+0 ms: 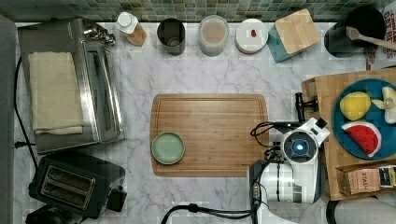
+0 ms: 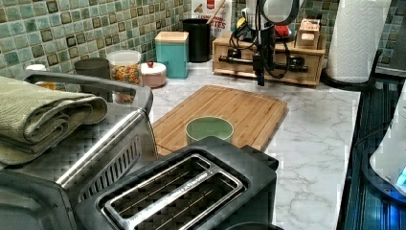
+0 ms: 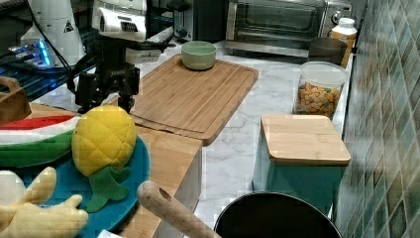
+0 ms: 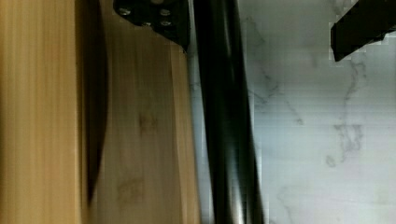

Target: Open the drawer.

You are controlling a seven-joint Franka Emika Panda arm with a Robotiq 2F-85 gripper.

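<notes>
Claw (image 4: 261,28) wide open, fingers either side of drawer (image 4: 140,130) bar handle (image 4: 226,121), no contact visible.

A shallow light-wood drawer (image 2: 268,64) sits in a low wooden unit at the far end of the marble table (image 2: 311,139) in the left view. Its long black bar handle (image 4: 226,116) runs level across the front, standing just off the wood. The front appears flush, the drawer closed.
</notes>
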